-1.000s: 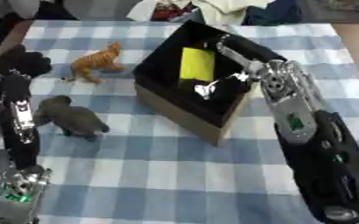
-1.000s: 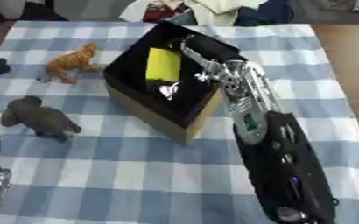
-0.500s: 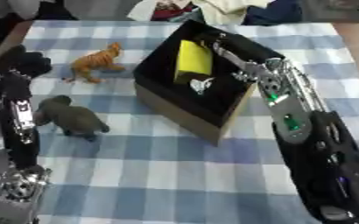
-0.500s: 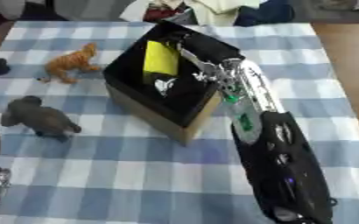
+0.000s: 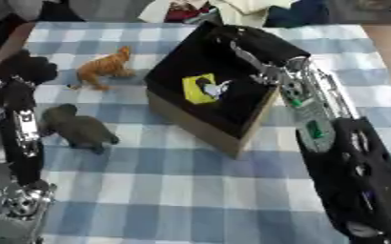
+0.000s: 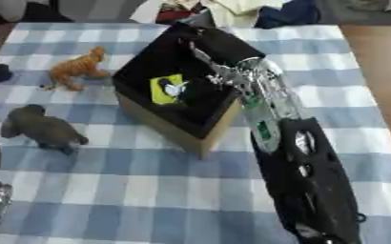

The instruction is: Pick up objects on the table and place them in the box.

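Right hand (image 5: 232, 40) over box (image 5: 200, 131), finger state unclear; yellow object (image 5: 197, 89) inside; left hand (image 5: 19, 71) idle, fingers unclear.

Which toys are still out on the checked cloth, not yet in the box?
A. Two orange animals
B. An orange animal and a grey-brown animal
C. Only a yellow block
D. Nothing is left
B: the orange animal and the grey-brown animal lie on the cloth left of the box.

Black-lined cardboard box (image 5: 207, 131) sits tilted, yellow item (image 5: 196, 88) inside. Orange animal (image 5: 103, 69) and grey animal (image 5: 78, 127) stand left of it.
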`<state>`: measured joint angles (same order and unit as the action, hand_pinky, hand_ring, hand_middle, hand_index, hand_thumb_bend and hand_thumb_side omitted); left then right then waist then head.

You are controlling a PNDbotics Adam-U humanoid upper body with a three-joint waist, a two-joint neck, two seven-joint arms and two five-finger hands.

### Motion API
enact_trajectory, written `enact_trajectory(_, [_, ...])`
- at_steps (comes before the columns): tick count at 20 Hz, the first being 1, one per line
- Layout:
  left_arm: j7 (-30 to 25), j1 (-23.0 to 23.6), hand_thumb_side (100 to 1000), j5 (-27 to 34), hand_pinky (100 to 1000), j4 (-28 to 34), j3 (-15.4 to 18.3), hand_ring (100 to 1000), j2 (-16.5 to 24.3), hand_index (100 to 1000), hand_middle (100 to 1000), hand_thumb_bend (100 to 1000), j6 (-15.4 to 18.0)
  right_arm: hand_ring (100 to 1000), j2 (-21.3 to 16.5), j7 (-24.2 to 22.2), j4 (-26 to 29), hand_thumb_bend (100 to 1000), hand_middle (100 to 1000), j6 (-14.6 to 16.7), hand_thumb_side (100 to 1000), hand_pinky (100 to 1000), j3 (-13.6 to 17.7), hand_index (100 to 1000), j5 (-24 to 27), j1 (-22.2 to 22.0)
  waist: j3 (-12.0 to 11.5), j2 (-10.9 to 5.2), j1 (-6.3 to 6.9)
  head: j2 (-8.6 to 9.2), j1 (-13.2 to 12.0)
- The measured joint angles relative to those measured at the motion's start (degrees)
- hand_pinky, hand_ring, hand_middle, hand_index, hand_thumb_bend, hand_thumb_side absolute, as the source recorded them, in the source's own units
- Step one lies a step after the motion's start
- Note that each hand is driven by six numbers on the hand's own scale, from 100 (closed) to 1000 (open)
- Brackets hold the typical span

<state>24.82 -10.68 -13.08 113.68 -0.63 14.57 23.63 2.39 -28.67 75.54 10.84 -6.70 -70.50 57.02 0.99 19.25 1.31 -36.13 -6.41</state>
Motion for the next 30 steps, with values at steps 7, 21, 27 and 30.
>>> enact_trajectory(7, [-0.1,0.0,742,0.0,703,0.0,0.0,686,0.0,811,648,100,0.0,1000,0.2,-0.1,0.0,380,948,1.0,752,1000,0.4,994,-0.9,0.0,0.0,0.00,-0.01,0.25,0.0])
enact_trajectory(21, [-0.1,0.0,742,0.0,702,0.0,0.0,686,0.0,810,648,100,-0.1,1000,-1.5,-1.0,7.7,100,887,0.1,580,1000,1.0,957,6.2,0.0,0.2,-0.03,0.05,0.40,-0.3])
enact_trajectory(27, [0.1,0.0,744,0.2,702,0.0,0.0,686,0.0,811,649,100,-0.2,1000,-4.5,0.8,14.9,100,844,-2.1,497,1000,1.0,931,11.3,0.4,0.5,-0.22,0.01,0.33,-1.1])
enact_trajectory(30, [0.3,0.0,743,0.3,702,0.0,0.2,686,0.1,811,649,100,-0.2,989,-6.4,2.6,18.6,100,830,-3.9,507,1000,0.7,925,13.7,-0.1,0.7,-0.35,-0.02,0.02,-1.4])
